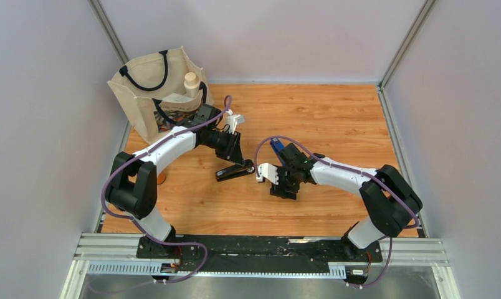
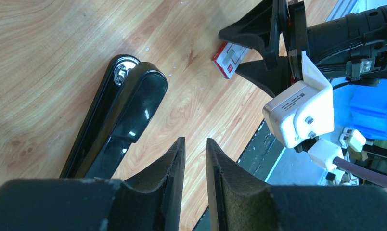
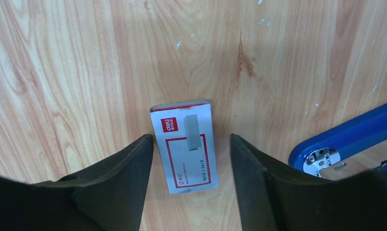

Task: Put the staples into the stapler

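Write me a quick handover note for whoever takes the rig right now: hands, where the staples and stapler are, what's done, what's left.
Left hand: nearly shut, holding nothing, above the table beside the black stapler.
Right hand: open, straddling the staples box, which lies flat on the table; whether a finger touches it I cannot tell.
Blue stapler: on the table behind the box; whether it is open is not visible.
Done: right hand lined up over the box.
Left: grip the box, open the blue stapler, load the staples, close it.
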Controlling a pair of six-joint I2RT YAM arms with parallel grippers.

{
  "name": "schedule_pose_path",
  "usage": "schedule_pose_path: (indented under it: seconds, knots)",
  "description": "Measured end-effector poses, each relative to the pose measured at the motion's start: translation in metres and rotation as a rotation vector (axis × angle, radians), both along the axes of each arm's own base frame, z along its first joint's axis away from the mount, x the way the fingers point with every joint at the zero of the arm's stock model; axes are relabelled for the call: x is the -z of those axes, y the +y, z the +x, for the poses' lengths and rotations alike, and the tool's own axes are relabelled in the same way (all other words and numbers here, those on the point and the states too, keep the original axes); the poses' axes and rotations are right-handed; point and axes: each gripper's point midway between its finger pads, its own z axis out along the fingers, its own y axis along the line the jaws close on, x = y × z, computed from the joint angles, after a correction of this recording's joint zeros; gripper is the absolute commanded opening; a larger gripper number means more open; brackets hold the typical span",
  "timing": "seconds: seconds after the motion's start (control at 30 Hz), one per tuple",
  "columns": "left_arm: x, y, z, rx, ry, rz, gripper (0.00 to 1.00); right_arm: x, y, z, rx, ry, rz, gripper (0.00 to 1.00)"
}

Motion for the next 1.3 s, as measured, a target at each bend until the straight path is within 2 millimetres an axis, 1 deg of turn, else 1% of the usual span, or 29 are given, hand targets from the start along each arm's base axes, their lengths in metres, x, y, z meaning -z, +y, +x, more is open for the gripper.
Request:
schedule_pose_path:
  seconds: [0.13, 0.17, 0.23, 0.27, 0.43, 0.57, 0.67, 0.77, 0.9, 1.0, 1.13, 1.23, 1.3]
  knots:
    - [0.0, 0.0, 0.0, 0.0, 0.001, -0.003, 0.31, 0.0, 0.004, -0.003, -0.017, 0.013, 0.003, 0.54]
    - [0.001, -0.001, -0.001, 0.001, 0.002, -0.004, 0.31, 0.001, 0.004, -0.004, -0.02, 0.017, 0.004, 0.51]
    - [0.001, -0.001, -0.001, 0.0, 0.005, -0.006, 0.31, 0.001, 0.005, -0.005, -0.024, 0.023, 0.007, 0.42]
    - [0.001, -0.001, -0.001, 0.0, 0.006, -0.007, 0.31, 0.001, 0.005, -0.006, -0.027, 0.028, 0.01, 0.41]
    - [-0.001, -0.002, -0.001, 0.001, 0.008, -0.018, 0.31, 0.0, 0.006, -0.009, -0.038, 0.039, 0.017, 0.39]
    - [-0.001, -0.004, -0.002, 0.006, 0.015, -0.023, 0.31, 0.0, 0.007, -0.012, -0.043, 0.051, 0.024, 0.39]
    - [0.002, -0.007, -0.005, 0.016, 0.021, -0.02, 0.31, -0.005, 0.007, -0.015, -0.046, 0.047, 0.038, 0.39]
    - [0.005, -0.012, -0.01, 0.037, 0.025, -0.011, 0.31, -0.021, 0.007, -0.016, -0.049, 0.003, 0.082, 0.39]
    - [0.008, -0.023, -0.022, 0.077, 0.016, 0.015, 0.31, -0.054, 0.009, -0.013, -0.047, -0.104, 0.182, 0.39]
    - [0.006, -0.03, -0.026, 0.1, 0.002, 0.033, 0.31, -0.074, 0.009, -0.009, -0.04, -0.163, 0.25, 0.39]
    - [-0.008, -0.045, -0.02, 0.123, -0.043, 0.023, 0.31, -0.087, 0.008, -0.006, -0.029, -0.183, 0.309, 0.4]
    - [-0.019, -0.052, -0.016, 0.132, -0.075, 0.009, 0.31, -0.093, 0.01, -0.007, -0.027, -0.177, 0.339, 0.39]
    - [-0.021, -0.055, -0.016, 0.138, -0.082, 0.005, 0.31, -0.094, 0.011, -0.008, -0.027, -0.167, 0.354, 0.39]
